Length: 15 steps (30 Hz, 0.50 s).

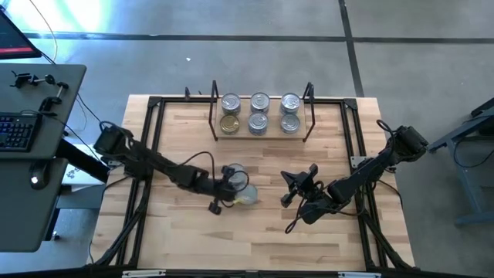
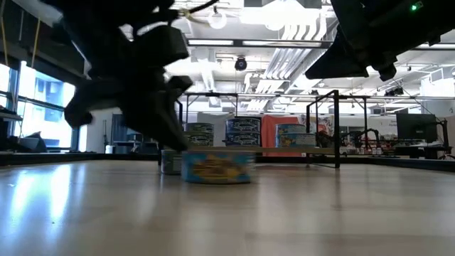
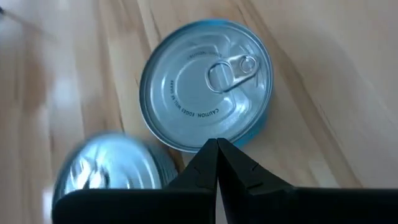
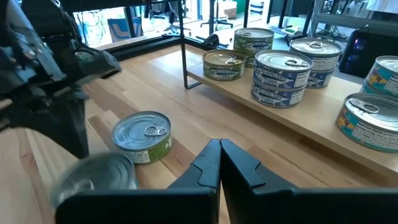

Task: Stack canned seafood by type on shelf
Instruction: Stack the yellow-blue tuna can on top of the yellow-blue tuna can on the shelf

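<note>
Two tins stand on their bases on the table's middle. One has a blue side and a silver lid (image 3: pixel 205 87), also in the high view (image 1: pixel 247 194). The other is green-labelled (image 4: pixel 143 137), just beyond it (image 1: pixel 234 171). My left gripper (image 3: pixel 217 149) is shut, slanting down, its tips at the blue tin's rim. My right gripper (image 4: pixel 221 149) is shut and hangs in the air to the tins' right (image 1: pixel 289 189). The shelf (image 1: pixel 261 133) stands at the far middle with several tins on its wooden board (image 4: pixel 298 118), some stacked in twos. My left gripper's shut fingertips (image 3: pixel 214 155) stand at the near part of the blue tin's top rim (image 3: pixel 199 147), coming slanting down from the table's left. Whether they touch it, I cannot tell. The tin sits flat on the table.
A black tube frame (image 1: pixel 150 139) runs round the table's edges. A desk with a keyboard (image 1: pixel 15 131) stands left of the table. Bare wood lies between the two tins and the shelf, and toward the near edge.
</note>
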Motion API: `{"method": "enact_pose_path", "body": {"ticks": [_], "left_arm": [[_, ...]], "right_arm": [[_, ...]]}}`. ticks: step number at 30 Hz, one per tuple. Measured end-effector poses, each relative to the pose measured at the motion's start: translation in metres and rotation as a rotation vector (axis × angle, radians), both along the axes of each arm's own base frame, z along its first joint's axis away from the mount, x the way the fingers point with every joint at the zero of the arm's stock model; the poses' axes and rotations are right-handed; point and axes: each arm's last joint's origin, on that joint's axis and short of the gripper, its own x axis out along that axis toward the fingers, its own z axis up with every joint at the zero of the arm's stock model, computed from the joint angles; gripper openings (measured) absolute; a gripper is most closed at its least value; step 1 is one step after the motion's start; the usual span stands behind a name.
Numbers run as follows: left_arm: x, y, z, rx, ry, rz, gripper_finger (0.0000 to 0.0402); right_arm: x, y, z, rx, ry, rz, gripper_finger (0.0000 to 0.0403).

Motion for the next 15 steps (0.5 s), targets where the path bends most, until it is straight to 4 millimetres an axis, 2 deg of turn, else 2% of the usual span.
{"method": "enact_pose_path", "body": {"ticks": [3, 8, 11, 15], "left_arm": [[0.011, 0.006, -0.009, -0.004, -0.121, -0.026, 0.0], [0.034, 0.014, -0.018, -0.006, -0.291, -0.201, 0.0], [0.039, 0.016, -0.016, 0.016, -0.293, -0.227, 0.0], [0.036, 0.012, -0.011, 0.029, -0.28, -0.255, 0.0004]], "right_arm": [[0.0, 0.0, 0.0, 0.0, 0.0, 0.0, 0.0], [0.0, 0.0, 0.0, 0.002, -0.002, -0.002, 0.0], [0.001, 0.0, 0.0, 0.016, -0.003, 0.004, 0.0], [0.001, 0.0, 0.0, 0.028, 0.002, 0.015, 0.0]]}}
